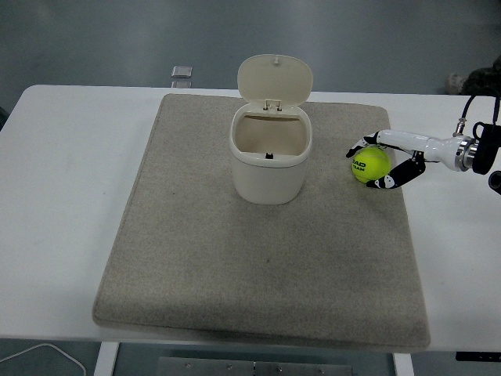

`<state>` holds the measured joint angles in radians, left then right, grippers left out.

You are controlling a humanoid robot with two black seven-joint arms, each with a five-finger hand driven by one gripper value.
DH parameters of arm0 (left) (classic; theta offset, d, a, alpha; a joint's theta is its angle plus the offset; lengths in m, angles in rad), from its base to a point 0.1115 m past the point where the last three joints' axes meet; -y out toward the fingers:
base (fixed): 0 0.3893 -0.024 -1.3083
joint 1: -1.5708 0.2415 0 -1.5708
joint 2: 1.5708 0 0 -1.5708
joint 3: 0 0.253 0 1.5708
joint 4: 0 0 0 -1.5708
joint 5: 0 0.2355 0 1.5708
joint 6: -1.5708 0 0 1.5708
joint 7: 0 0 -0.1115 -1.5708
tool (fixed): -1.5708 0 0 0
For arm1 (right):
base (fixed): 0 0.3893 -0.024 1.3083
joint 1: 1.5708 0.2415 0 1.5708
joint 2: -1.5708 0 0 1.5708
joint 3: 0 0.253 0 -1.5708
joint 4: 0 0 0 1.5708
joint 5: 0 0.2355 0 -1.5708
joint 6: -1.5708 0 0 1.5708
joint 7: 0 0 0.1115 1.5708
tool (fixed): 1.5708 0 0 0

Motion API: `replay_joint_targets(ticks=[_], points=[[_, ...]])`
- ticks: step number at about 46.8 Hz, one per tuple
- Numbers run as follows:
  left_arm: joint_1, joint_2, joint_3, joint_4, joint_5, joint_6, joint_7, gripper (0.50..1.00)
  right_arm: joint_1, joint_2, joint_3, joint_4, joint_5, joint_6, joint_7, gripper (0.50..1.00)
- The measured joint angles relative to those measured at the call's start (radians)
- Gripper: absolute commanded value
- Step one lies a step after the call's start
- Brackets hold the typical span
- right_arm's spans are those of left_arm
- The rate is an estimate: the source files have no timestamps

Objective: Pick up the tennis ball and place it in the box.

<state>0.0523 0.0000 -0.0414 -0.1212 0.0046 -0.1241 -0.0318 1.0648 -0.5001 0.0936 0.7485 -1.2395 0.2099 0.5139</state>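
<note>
The yellow-green tennis ball (371,164) is on the right side of the beige mat (258,266), to the right of the box. The box (270,168) is a white bin with its flip lid (275,79) standing open, at the mat's far middle. My right hand (363,167) reaches in from the right edge. Its fingers (358,146) wrap over the ball's far side and the thumb (389,181) presses its near side, and it is still closing on the ball. The left arm is out of view.
The white table (70,180) extends around the mat. A small grey object (182,72) lies at the table's far edge, behind the box to the left. A white cable (39,354) shows below the near left edge.
</note>
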Motion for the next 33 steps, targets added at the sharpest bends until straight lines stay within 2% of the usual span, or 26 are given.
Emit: replay_joint_targets(ticks=[4, 13, 27, 33], points=[[0.001, 0.000, 0.000, 0.000, 0.000, 0.000, 0.000, 0.996, 0.000, 0.000, 0.000, 0.000, 0.000, 0.002, 0.000, 0.703], [0.001, 0.000, 0.000, 0.000, 0.000, 0.000, 0.000, 0.996, 0.002, 0.000, -0.014, 0.000, -0.001, 0.003, -0.001, 0.503], [0.001, 0.000, 0.000, 0.000, 0.000, 0.000, 0.000, 0.996, 0.018, -0.002, -0.031, 0.001, 0.010, 0.002, -0.002, 0.500], [0.000, 0.000, 0.000, 0.000, 0.000, 0.000, 0.000, 0.996, 0.053, -0.007, -0.023, 0.003, 0.021, 0.013, -0.002, 0.500]])
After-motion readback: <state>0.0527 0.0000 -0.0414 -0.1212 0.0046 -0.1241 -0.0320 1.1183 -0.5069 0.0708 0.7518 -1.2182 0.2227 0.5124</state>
